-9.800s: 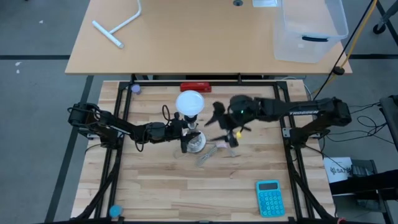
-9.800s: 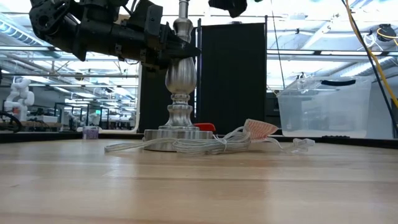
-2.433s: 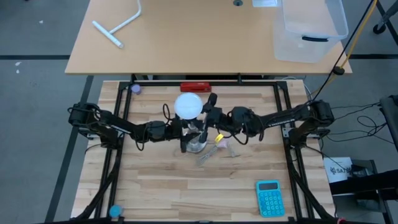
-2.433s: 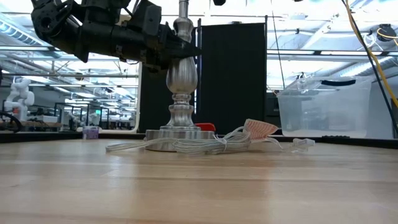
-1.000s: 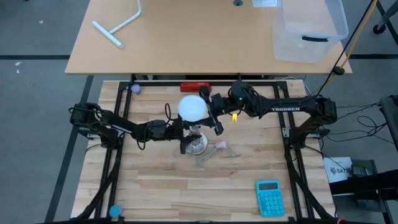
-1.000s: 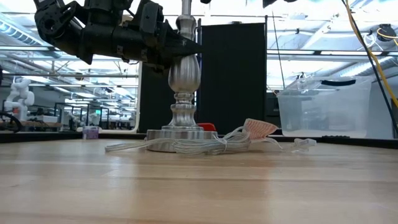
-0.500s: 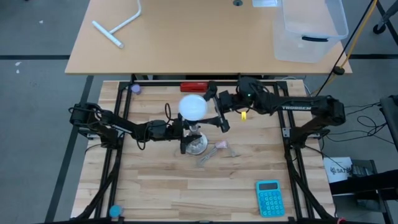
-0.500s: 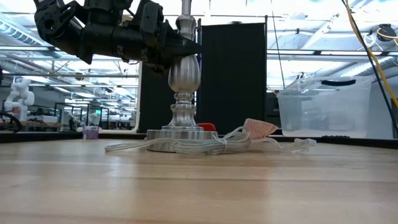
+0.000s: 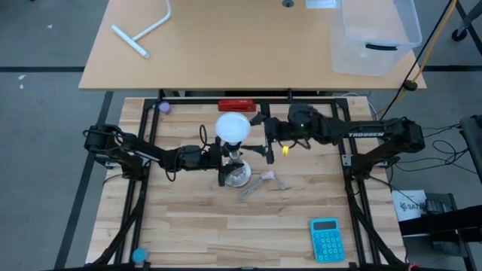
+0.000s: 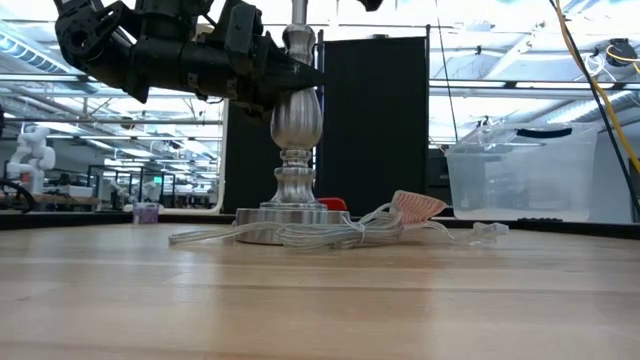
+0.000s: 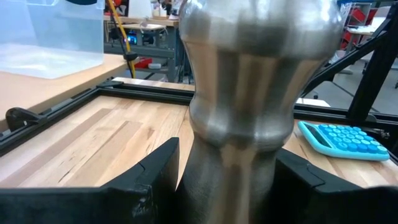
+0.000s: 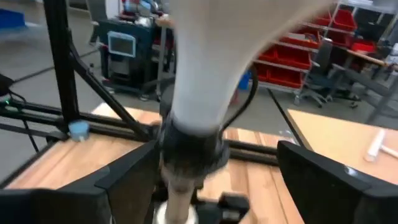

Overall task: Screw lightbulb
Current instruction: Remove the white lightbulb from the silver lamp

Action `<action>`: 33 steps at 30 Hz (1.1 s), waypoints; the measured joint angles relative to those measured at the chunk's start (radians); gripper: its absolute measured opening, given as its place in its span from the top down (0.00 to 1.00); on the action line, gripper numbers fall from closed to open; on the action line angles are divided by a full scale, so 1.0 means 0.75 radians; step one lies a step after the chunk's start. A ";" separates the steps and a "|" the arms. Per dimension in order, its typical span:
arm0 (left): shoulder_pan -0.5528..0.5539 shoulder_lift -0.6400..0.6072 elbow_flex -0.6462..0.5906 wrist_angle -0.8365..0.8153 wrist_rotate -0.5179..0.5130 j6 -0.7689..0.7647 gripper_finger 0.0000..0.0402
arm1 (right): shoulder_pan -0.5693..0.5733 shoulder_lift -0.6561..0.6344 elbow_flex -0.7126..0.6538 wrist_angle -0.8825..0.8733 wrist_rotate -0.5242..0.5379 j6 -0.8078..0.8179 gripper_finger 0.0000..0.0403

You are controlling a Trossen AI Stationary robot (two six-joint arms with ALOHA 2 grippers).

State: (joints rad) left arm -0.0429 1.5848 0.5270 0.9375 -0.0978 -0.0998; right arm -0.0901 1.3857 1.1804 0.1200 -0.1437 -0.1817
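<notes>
Even overhead light, soft shadows, bright backlit low view, right wrist view blurred

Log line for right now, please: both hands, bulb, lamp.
left hand: clamped on lamp stand | right hand: open astride lightbulb neck | bulb: seated atop stand

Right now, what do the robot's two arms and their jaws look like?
Both arms are dark, nearly black, and jointed. The right arm carries white TROSSEN lettering along its forearm and a small yellow tag near the wrist. The left arm has thin black cables looping beside it. Each ends in blocky matte-black jaws.
</notes>
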 joint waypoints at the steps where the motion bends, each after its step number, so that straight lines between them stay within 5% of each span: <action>1: 0.001 0.000 0.000 0.000 0.001 0.000 0.53 | 0.009 -0.009 -0.034 0.025 0.021 0.001 0.22; 5: 0.001 0.000 0.000 0.000 0.002 0.001 0.53 | 0.040 -0.071 -0.202 0.296 0.045 0.073 0.22; 10: 0.001 0.000 0.000 0.006 0.004 0.001 0.53 | 0.112 -0.062 -0.393 0.670 0.239 0.129 0.22; 17: 0.001 0.000 0.000 0.006 0.001 0.002 0.53 | 0.238 0.092 -0.382 0.995 0.468 0.140 0.22; 25: 0.002 0.000 0.000 0.006 -0.003 0.002 0.53 | 0.316 0.244 -0.207 1.034 0.787 -0.007 0.22; 33: 0.002 0.000 0.000 0.004 -0.008 0.000 0.53 | 0.315 0.353 -0.082 1.025 0.815 -0.062 0.22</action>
State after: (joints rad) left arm -0.0418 1.5848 0.5270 0.9403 -0.1036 -0.0996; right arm 0.1459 1.6502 1.1188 0.8884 0.4678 -0.2282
